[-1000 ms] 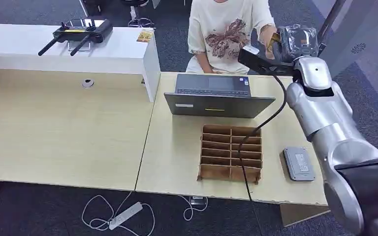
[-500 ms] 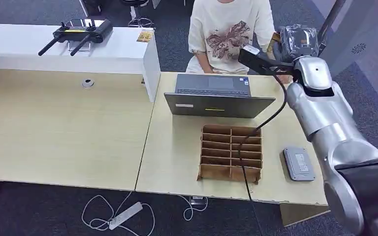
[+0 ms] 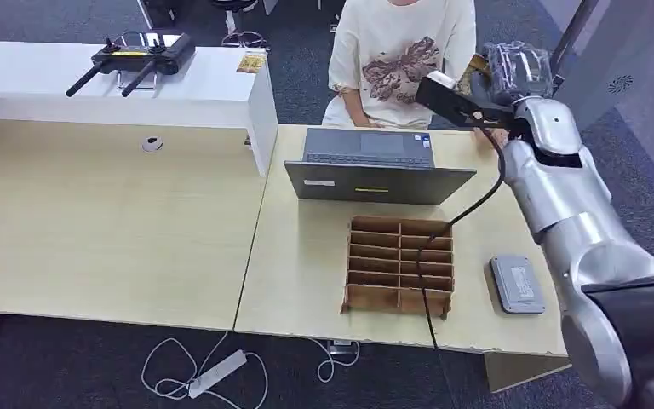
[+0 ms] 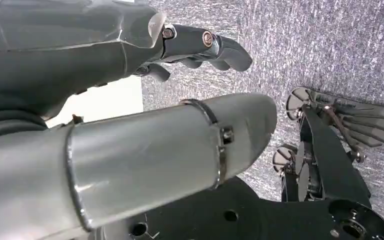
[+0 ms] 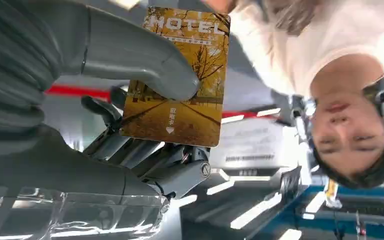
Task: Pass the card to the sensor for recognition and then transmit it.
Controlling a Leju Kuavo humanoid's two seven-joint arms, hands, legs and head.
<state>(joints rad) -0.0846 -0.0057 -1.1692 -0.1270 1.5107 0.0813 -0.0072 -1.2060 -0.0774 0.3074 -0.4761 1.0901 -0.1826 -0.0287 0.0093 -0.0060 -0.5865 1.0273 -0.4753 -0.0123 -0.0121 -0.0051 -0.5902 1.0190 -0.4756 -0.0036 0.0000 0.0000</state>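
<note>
Cardboard divider tray (image 3: pixel 399 275), compartments bare

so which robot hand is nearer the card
Right. The right robot hand grips the card under its thumb; the left robot hand hangs low over the carpet, holding nothing.

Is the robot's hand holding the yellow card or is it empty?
Holding it. In the right wrist view the right hand pinches the yellow card, with the thumb pressed on its face and fingers behind.

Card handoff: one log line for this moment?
phase: handover | right hand: holds card, raised toward person | left hand: holds nothing, fingers apart | sensor: on desk
</note>
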